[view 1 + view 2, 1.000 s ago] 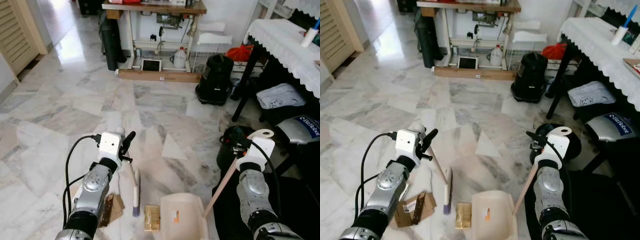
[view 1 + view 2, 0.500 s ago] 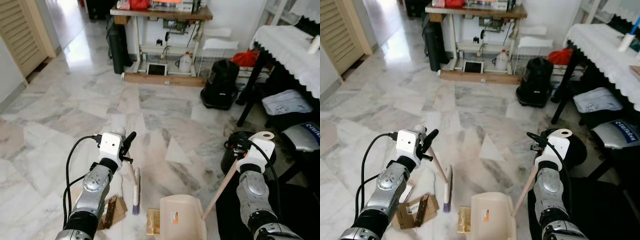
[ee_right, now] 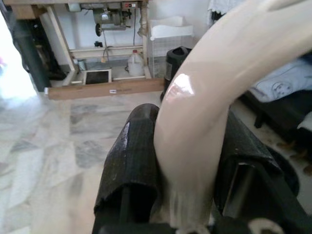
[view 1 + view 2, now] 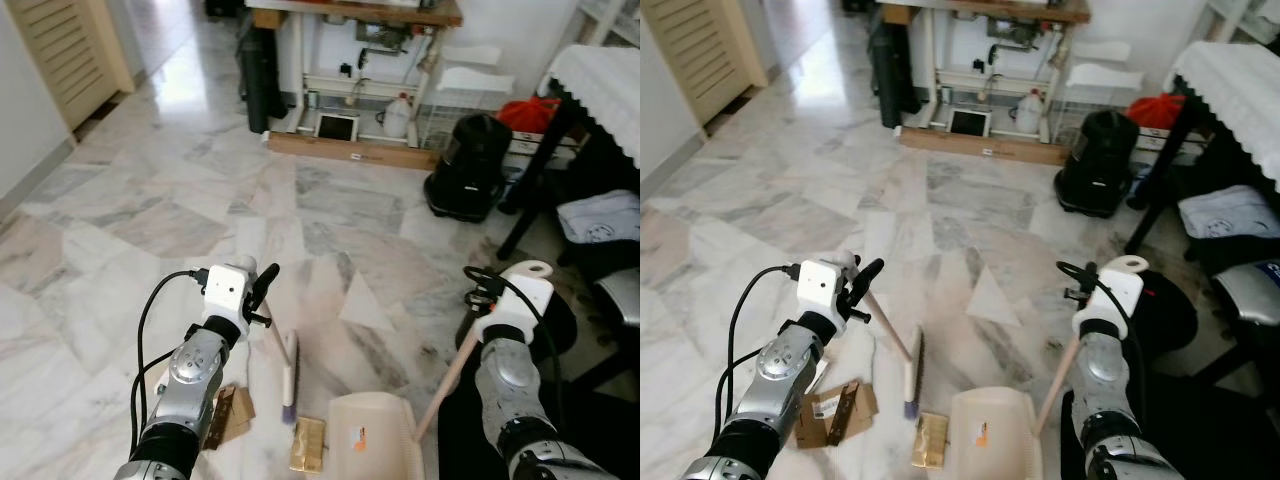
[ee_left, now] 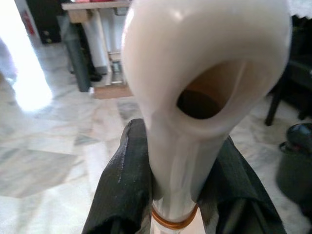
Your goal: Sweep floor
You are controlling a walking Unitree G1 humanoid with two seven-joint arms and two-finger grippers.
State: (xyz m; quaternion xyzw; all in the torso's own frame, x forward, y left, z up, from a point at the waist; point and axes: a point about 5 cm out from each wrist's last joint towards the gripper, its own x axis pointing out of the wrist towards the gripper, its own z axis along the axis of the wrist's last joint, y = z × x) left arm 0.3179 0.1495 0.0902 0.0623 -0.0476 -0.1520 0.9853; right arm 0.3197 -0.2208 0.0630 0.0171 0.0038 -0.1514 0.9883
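Marble floor [image 4: 150, 190] spreads below; left gripper [image 4: 262, 290] clamps the broom [image 4: 283, 365], slanting lower-right; right gripper [image 4: 478, 298] clamps the dustpan [image 4: 375, 450] handle.

You've got one broom [image 4: 287, 372], one dustpan [image 4: 375, 450], two cardboard scraps: one at 6 o'clock [image 4: 307, 444], one at 7 [image 4: 231, 414]. One black vacuum [image 4: 470, 166], one jug [image 4: 398, 117].

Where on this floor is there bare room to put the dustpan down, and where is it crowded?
Bare marble floor lies open between the louvred door, the workbench and the broom. Crowded: cardboard scraps, a shiny gold packet and the dustpan sit by the brush head; the black vacuum and table legs fill the right.
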